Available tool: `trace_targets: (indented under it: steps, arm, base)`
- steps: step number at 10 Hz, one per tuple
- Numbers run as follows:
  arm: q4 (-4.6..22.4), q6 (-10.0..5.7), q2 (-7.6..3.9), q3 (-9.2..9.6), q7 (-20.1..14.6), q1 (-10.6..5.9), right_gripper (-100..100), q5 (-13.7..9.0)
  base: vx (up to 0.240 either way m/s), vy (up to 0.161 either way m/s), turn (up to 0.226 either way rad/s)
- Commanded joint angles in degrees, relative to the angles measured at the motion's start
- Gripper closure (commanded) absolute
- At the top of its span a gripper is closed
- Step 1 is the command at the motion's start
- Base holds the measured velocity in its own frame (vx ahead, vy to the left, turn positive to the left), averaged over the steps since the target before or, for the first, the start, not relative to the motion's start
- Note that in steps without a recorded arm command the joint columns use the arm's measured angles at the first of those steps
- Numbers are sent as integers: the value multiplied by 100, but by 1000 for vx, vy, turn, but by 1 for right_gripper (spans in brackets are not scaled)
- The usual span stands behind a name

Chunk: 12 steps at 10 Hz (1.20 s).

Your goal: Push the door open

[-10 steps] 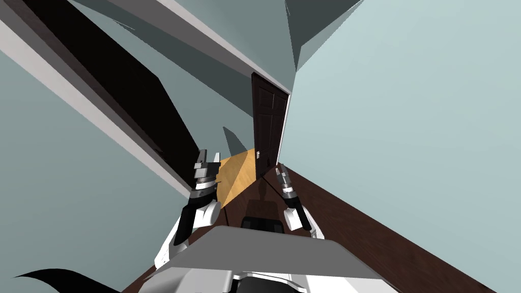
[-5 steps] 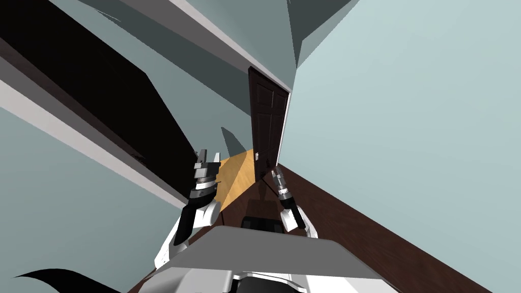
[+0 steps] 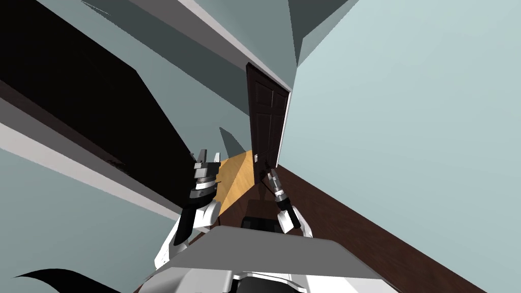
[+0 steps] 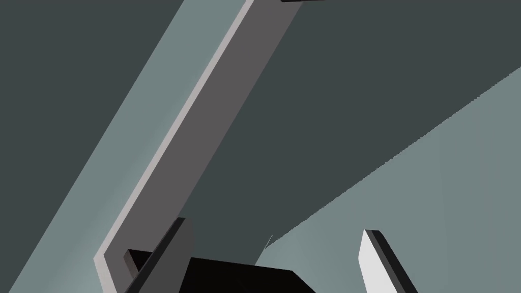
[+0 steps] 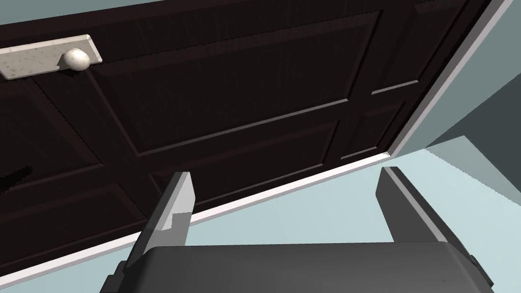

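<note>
Door [image 3: 267, 119] dead ahead of you at the end of the passage: dark, panelled, one long edge against a white frame [image 3: 286, 127]. The pale blue-green wall [image 3: 407, 127] on your right runs up to that frame.

Right end effector [image 3: 266, 172] is low in front of the door, pointed at the lower panels. In the right wrist view its fingers [image 5: 175, 203] stand wide apart, released, gripping nothing. You cannot tell whether the tips touch the leaf.

Pale round knob [image 5: 76, 59] sits on a speckled light plate [image 5: 30, 60], well off to one side of the right end effector and on the door's edge away from the frame.

Left end effector [image 3: 207, 156] is raised to your left, well apart from the door. Its fingers [image 4: 374, 254] are spread and hold nothing.

Surroundings:
- Dark wood floor [image 3: 356, 224] runs along the right wall to the door's foot.
- Light wood floor patch [image 3: 236, 173] lies between the left end effector and the door's knob edge.
- Black area [image 3: 76, 101] takes up your left side, edged by a grey-white trim [image 3: 76, 170].
</note>
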Motion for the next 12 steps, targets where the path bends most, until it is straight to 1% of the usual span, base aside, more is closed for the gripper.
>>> trace_targets:
  steps: [1,2,3,6,7,8,9,10,11,12]
  arm:
    - [248,-69,-8,179,12,-70,-100,2]
    - [353,-97,-10,238,12,-107,-100,0]
    - [561,-151,-14,353,12,-180,-100,-4]
    - [872,-233,-20,527,12,-291,-100,-9]
    - [1077,-286,-23,641,12,-363,-100,-13]
    - [1077,-286,-23,641,12,-363,-100,-13]
    - [1273,-338,-25,750,13,-433,-100,-16]
    - [1370,-363,-26,805,13,-467,-100,-18]
    - [1566,-414,-28,914,13,-536,-100,-21]
    - [1664,-440,-29,968,13,-571,-100,-23]
  base:
    - [161,0,-17]
    - [162,5,-12]
    - [156,-25,-16]
    - [122,-21,-8]
    - [120,0,-14]
    - [100,-8,-8]
    - [118,-21,-10]
    - [127,-8,-8]
    - [166,3,-14]
    - [146,-14,-13]
